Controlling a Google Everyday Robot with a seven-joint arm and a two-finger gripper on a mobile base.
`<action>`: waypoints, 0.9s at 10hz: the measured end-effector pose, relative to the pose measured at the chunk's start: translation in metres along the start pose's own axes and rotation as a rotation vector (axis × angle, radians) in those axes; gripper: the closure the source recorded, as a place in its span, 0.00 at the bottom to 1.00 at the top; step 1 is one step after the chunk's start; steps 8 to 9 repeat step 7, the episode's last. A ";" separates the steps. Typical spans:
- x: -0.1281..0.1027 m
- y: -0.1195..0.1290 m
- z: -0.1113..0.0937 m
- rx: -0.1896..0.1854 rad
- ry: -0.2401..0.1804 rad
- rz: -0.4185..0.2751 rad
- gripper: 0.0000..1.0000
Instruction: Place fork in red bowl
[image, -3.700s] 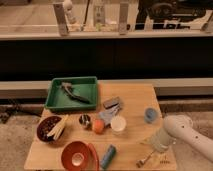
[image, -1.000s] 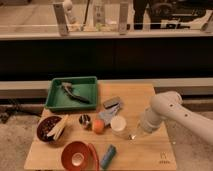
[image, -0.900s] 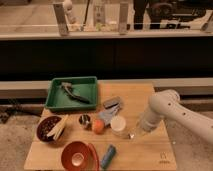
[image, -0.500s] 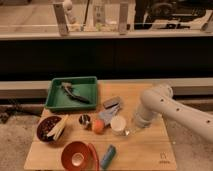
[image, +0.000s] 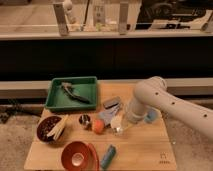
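Observation:
The red bowl (image: 77, 155) sits at the front left of the wooden table (image: 145, 150), glossy orange-red with a paler inside. My white arm (image: 150, 97) reaches in from the right. My gripper (image: 121, 129) hangs at its end, well above the table's middle, right at the white cup (image: 116, 121). It is to the right of and beyond the red bowl. I cannot make out the fork; it does not lie on the bare table, and whether it is in the gripper is hidden.
A green tray (image: 56, 97) with a dark utensil (image: 75, 93) stands back left. A dark maroon bowl with pale sticks (image: 50, 129) is at the left. A small metal cup (image: 85, 120), orange ball (image: 98, 126), grey packet (image: 112, 104), blue cup (image: 152, 116) and teal can (image: 108, 156) surround the middle.
My arm has swung left from the table's front right corner to the white cup in the middle. The slender thing under the gripper at front right no longer lies there.

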 end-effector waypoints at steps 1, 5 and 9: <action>-0.012 -0.002 0.007 -0.012 -0.011 -0.026 0.97; -0.072 -0.016 0.040 -0.072 -0.039 -0.203 0.97; -0.084 -0.014 0.050 -0.099 -0.031 -0.266 0.97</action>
